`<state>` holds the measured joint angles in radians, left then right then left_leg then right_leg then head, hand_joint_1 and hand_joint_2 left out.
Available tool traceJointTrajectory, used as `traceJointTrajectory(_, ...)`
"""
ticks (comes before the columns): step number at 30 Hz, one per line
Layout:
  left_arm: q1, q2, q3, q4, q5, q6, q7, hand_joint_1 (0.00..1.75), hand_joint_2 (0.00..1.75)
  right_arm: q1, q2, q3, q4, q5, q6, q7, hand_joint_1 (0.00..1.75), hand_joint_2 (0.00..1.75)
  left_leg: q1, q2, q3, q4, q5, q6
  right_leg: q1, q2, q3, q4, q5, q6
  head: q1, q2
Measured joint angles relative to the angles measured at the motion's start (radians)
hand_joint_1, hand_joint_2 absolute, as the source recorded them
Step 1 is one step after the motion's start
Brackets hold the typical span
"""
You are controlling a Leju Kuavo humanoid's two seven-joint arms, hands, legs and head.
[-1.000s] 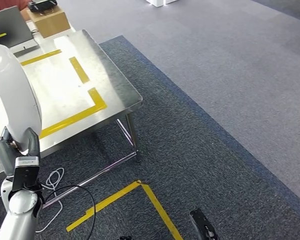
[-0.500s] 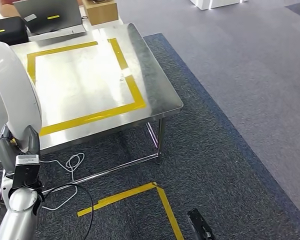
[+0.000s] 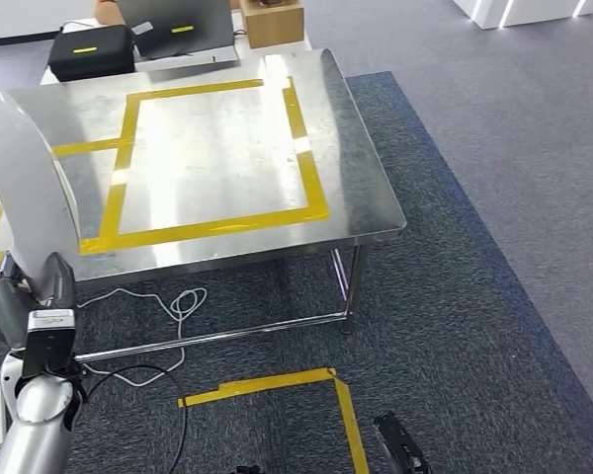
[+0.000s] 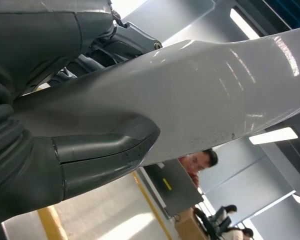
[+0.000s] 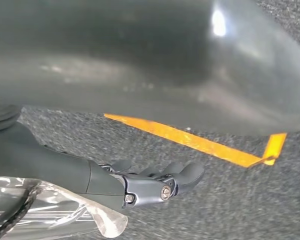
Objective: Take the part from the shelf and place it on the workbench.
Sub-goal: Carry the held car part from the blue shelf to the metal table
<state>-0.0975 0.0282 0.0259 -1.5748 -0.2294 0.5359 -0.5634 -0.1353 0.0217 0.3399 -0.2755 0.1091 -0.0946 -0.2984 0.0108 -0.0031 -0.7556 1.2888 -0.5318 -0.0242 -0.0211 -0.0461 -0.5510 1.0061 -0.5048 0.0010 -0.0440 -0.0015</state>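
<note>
A curved white part (image 3: 25, 188), the piece bound for the counter, stands at the left edge of the head frame, gripped from below by the left robot hand (image 3: 29, 291); in the left wrist view the same pale panel (image 4: 201, 95) sweeps across the frame with the grey thumb (image 4: 103, 155) pressed against its underside, so that hand is clamped on the part. The part overlaps the counter's near left corner in the frame, but it is carried, not set down.

Over the last second the whole scene has slid across the head view: the steel counter (image 3: 361, 188), once cut off in the upper left, now fills the upper middle of the frame, its yellow tape rectangle (image 3: 308, 188) squarely in sight. That reads as the robot turning to face the counter, not as the furniture moving. The carry appears to be nearing its end, with the taped bay the likely drop spot.

The right robot hand (image 5: 156, 182) hangs low over grey carpet, its dark fingers (image 3: 398, 444) showing at the bottom of the head frame; they lie loosely apart and straight, gripping nothing that I can see. A crinkled clear wrap (image 5: 65, 210) sits close to the wrist.

Beyond the counter, at the top of the frame, sit a laptop (image 3: 178, 25), a black case (image 3: 92, 49) and a cardboard box (image 3: 271, 20). A white cable (image 3: 182, 306) coils on the floor beneath, and yellow floor tape (image 3: 279, 385) marks a corner at the robot's feet.
</note>
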Motion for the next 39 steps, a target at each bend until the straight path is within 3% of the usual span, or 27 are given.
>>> traceJointTrajectory(1,0.001,0.000,0.000,0.000,0.000,0.000,0.000,1.75,1.75,-0.001,0.000,0.000,0.000,0.000,0.000,0.000,0.00,0.00,0.000,0.007,0.023,-0.047,0.033,0.002,0.000,-0.014,0.005,0.000,-0.004,0.002,0.000,0.000)
traceJointTrajectory(3,-0.001,0.000,0.000,0.000,0.000,0.000,0.000,1.75,1.75,-0.003,0.000,0.000,0.000,0.000,0.000,0.000,0.00,0.00,-0.009,0.051,0.093,-0.185,0.091,0.012,0.004,-0.039,0.017,0.000,-0.013,0.009,0.000,0.000)
traceJointTrajectory(5,-0.004,0.000,0.000,0.000,0.000,0.000,0.000,1.75,1.75,-0.004,0.000,0.000,0.000,0.000,0.000,0.000,0.00,0.00,-0.021,0.086,0.129,-0.258,0.102,0.026,0.010,-0.062,0.025,-0.001,-0.022,0.020,0.000,0.000)
traceJointTrajectory(7,-0.004,0.001,0.000,0.000,0.000,0.000,0.000,1.75,1.75,-0.006,0.000,0.000,0.000,0.000,0.000,0.000,0.00,0.00,-0.023,0.069,0.128,-0.263,0.097,0.038,0.013,-0.087,0.034,-0.006,-0.028,0.031,-0.001,0.000)
traceJointTrajectory(8,-0.003,0.001,0.000,0.000,0.000,0.000,0.000,1.75,1.75,-0.008,0.000,0.000,-0.001,0.000,0.000,0.000,0.00,0.00,-0.021,0.055,0.130,-0.267,0.098,0.043,0.012,-0.086,0.035,-0.004,-0.035,0.038,0.001,0.000)
traceJointTrajectory(10,-0.003,0.001,-0.001,-0.001,0.000,0.000,0.000,1.75,1.75,-0.011,0.000,0.000,-0.001,0.000,-0.001,-0.001,0.00,0.00,-0.014,0.030,0.135,-0.275,0.101,0.053,0.010,-0.039,0.016,0.042,-0.067,0.046,0.006,0.000)
traceJointTrajectory(12,-0.005,0.000,-0.001,-0.001,-0.001,0.000,0.000,1.75,1.75,-0.010,0.000,0.000,-0.001,0.000,-0.001,0.000,0.00,0.00,-0.010,0.004,0.137,-0.276,0.100,0.060,0.008,0.023,-0.051,0.169,-0.125,0.049,0.013,0.000)
traceJointTrajectory(13,-0.005,-0.001,-0.001,0.000,-0.001,0.000,0.000,1.75,1.75,-0.007,0.000,0.000,-0.001,0.000,-0.001,0.000,0.00,0.00,-0.010,-0.012,0.136,-0.276,0.100,0.062,0.009,0.037,-0.091,0.235,-0.145,0.049,0.015,0.000)
traceJointTrajectory(14,-0.004,-0.001,-0.002,0.000,-0.001,0.000,0.000,1.75,1.75,-0.003,0.000,0.000,-0.001,0.000,-0.001,0.000,0.00,0.00,-0.010,-0.028,0.137,-0.275,0.099,0.063,0.009,0.042,-0.120,0.275,-0.147,0.048,0.015,0.000)
traceJointTrajectory(15,-0.003,-0.001,-0.002,0.000,0.000,0.000,0.000,1.75,1.75,-0.002,0.000,0.001,0.000,0.000,-0.001,0.000,0.00,0.00,-0.010,-0.044,0.137,-0.275,0.099,0.063,0.009,0.045,-0.132,0.275,-0.127,0.047,0.015,0.000)
traceJointTrajectory(17,-0.002,-0.001,-0.002,0.000,0.000,0.000,0.000,1.75,1.75,-0.003,0.000,0.001,0.000,0.000,-0.001,0.000,0.00,0.00,-0.010,-0.074,0.140,-0.272,0.096,0.059,0.009,0.061,-0.104,0.170,-0.042,0.042,0.015,0.000)
traceJointTrajectory(19,-0.003,-0.001,-0.002,0.000,0.000,0.000,0.000,1.75,1.75,-0.004,0.000,0.001,0.000,0.000,-0.001,0.000,0.00,0.00,-0.009,-0.100,0.137,-0.266,0.092,0.051,0.003,0.111,-0.058,0.052,0.012,0.035,0.014,0.000)
traceJointTrajectory(21,-0.003,0.000,-0.002,0.000,0.000,0.000,0.000,1.75,1.75,-0.003,-0.001,0.001,0.001,0.000,-0.001,0.000,0.00,0.00,-0.003,-0.124,0.128,-0.264,0.094,0.039,0.003,0.137,-0.037,0.014,0.013,0.028,0.014,0.000)
traceJointTrajectory(23,0.000,0.000,-0.002,0.000,-0.001,0.000,0.000,1.75,1.75,-0.004,0.000,0.001,0.000,-0.001,0.000,0.001,0.00,0.00,0.001,-0.138,0.123,-0.265,0.096,0.026,0.004,0.117,-0.029,0.006,0.015,0.019,0.015,0.000)
traceJointTrajectory(25,-0.001,0.001,-0.002,0.000,-0.001,0.000,0.000,1.75,1.75,-0.007,0.000,0.001,0.000,-0.007,0.003,0.000,0.00,0.00,-0.002,-0.091,0.109,-0.231,0.075,0.014,0.001,0.095,-0.017,-0.003,0.016,0.008,0.009,0.000)
traceJointTrajectory(27,-0.005,0.002,-0.003,0.001,0.001,0.000,0.000,1.75,1.75,-0.005,0.000,-0.001,0.000,-0.018,0.012,-0.001,0.00,0.00,-0.003,-0.025,0.058,-0.121,0.022,0.003,0.002,0.074,-0.008,-0.008,0.013,0.000,0.002,0.000)
traceJointTrajectory(29,-0.003,0.001,-0.003,0.003,0.003,0.000,0.001,1.75,1.75,-0.002,0.000,-0.001,0.001,-0.024,0.019,-0.001,0.00,0.00,0.001,-0.004,0.003,-0.009,-0.016,-0.003,0.004,0.056,-0.004,-0.007,0.008,-0.004,0.001,0.000)
traceJointTrajectory(30,-0.001,0.001,-0.004,0.004,0.003,0.000,0.002,1.75,1.75,-0.001,0.000,-0.002,0.001,-0.026,0.020,-0.001,0.00,0.00,0.003,-0.002,-0.003,0.003,-0.010,-0.004,0.004,0.050,-0.002,-0.007,0.006,-0.003,0.001,0.000)
traceJointTrajectory(31,-0.001,0.001,-0.004,0.005,0.004,0.000,0.002,1.75,1.75,-0.001,0.000,-0.002,0.001,-0.027,0.021,-0.001,0.00,0.00,0.003,-0.001,0.011,-0.025,0.014,-0.003,0.004,0.045,0.000,-0.007,0.004,-0.002,0.001,0.000)
traceJointTrajectory(32,-0.001,0.002,-0.004,0.005,0.004,0.000,0.003,1.75,1.75,-0.002,0.000,-0.002,0.001,-0.027,0.021,-0.001,0.00,0.00,0.003,-0.001,0.043,-0.086,0.050,-0.001,0.004,0.041,0.003,-0.007,0.002,0.000,0.001,0.000)
traceJointTrajectory(34,-0.002,0.003,-0.004,0.005,0.004,0.000,0.003,1.75,1.75,-0.004,0.000,-0.002,0.001,-0.028,0.021,-0.001,0.00,0.00,0.000,0.001,0.114,-0.218,0.094,0.010,0.006,0.036,0.009,-0.006,-0.004,0.007,0.002,0.000)
traceJointTrajectory(36,-0.004,0.004,-0.004,0.006,0.003,0.000,0.003,1.75,1.75,-0.006,0.000,-0.004,0.001,-0.028,0.021,-0.001,0.00,0.00,-0.003,0.001,0.141,-0.273,0.097,0.016,0.010,0.034,0.008,-0.004,-0.009,0.011,0.003,0.000)
traceJointTrajectory(39,-0.003,0.005,-0.004,0.006,0.003,0.000,0.003,1.75,1.75,-0.005,0.000,-0.006,0.001,-0.029,0.023,-0.001,0.00,0.00,-0.005,0.000,0.141,-0.277,0.096,0.017,0.011,0.033,0.010,-0.008,-0.010,0.010,0.004,0.000)
